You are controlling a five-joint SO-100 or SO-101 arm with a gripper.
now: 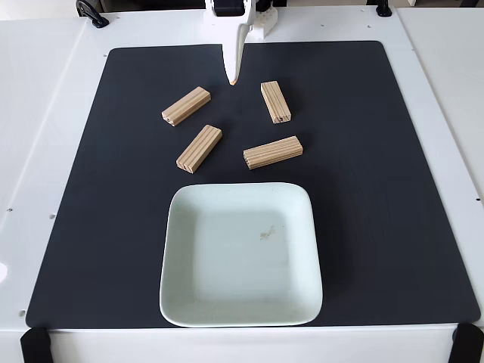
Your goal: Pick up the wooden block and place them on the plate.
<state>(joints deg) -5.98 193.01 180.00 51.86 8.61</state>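
Four wooden blocks lie far of the plate [240, 254] on the black mat [393, 189]: far-left block [186, 106] and near-left block [199, 148] both slant, far-right block [275, 101] runs near-to-far, near-right block [273, 152] runs roughly left-right. The pincer [234, 76] hangs at the far edge (seemingly closed, though I cannot tell), holding nothing.

White end effector [234, 76] pointing down at a slant, fingers together, empty

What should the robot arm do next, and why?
Probably open the gripper and lower it toward the upper-left wooden block, which lies closest. All four blocks lie on the black mat, and the plate holds none yet. Its fingers look pressed together.
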